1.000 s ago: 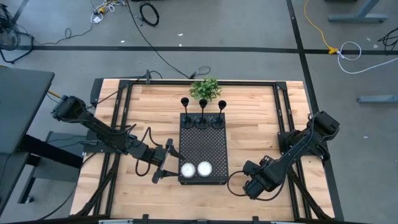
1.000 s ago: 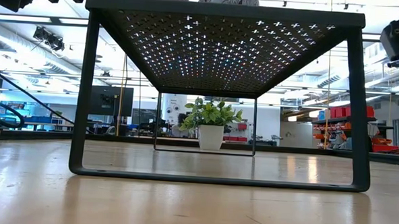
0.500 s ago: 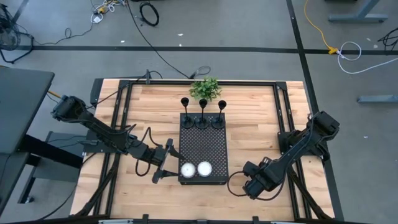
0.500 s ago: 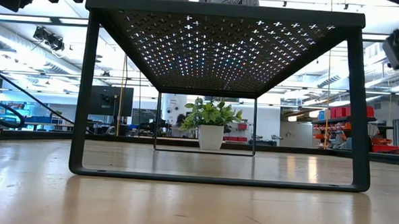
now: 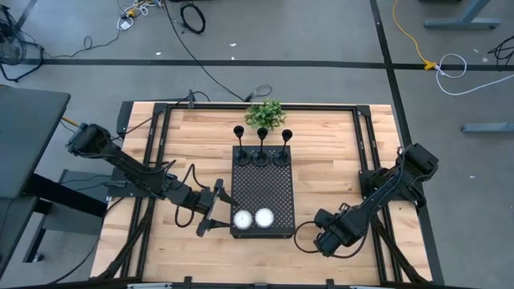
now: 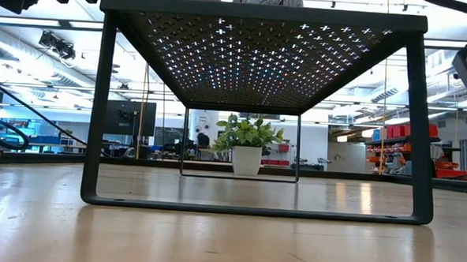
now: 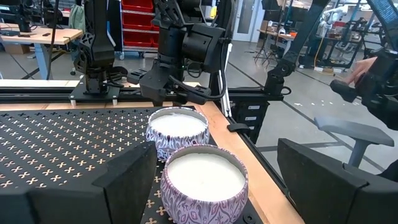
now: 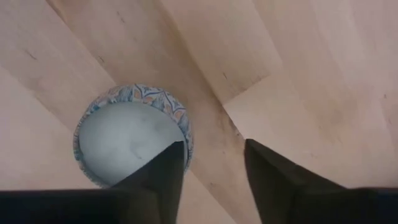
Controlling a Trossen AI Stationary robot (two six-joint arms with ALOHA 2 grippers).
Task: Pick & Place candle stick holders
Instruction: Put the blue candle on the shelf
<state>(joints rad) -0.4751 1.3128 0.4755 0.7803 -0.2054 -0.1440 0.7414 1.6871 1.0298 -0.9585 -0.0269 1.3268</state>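
The three matte black candle stick holders (image 5: pixel 261 144) stand upright on the perforated black tray's (image 5: pixel 261 189) far end, likely light, rigid and tippy, best pinched mid-stem, while the left end effector (image 5: pixel 210 217) gapes and the right end effector (image 8: pixel 211 165) stands parted.

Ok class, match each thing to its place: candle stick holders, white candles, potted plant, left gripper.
1 candle stick holders
2 white candles
3 potted plant
4 left gripper

A table's far edge, off the tray
B tray's near end
C tray's far end
D beside the tray, by the candles

Pairs: 1-C, 2-B, 3-A, 4-D
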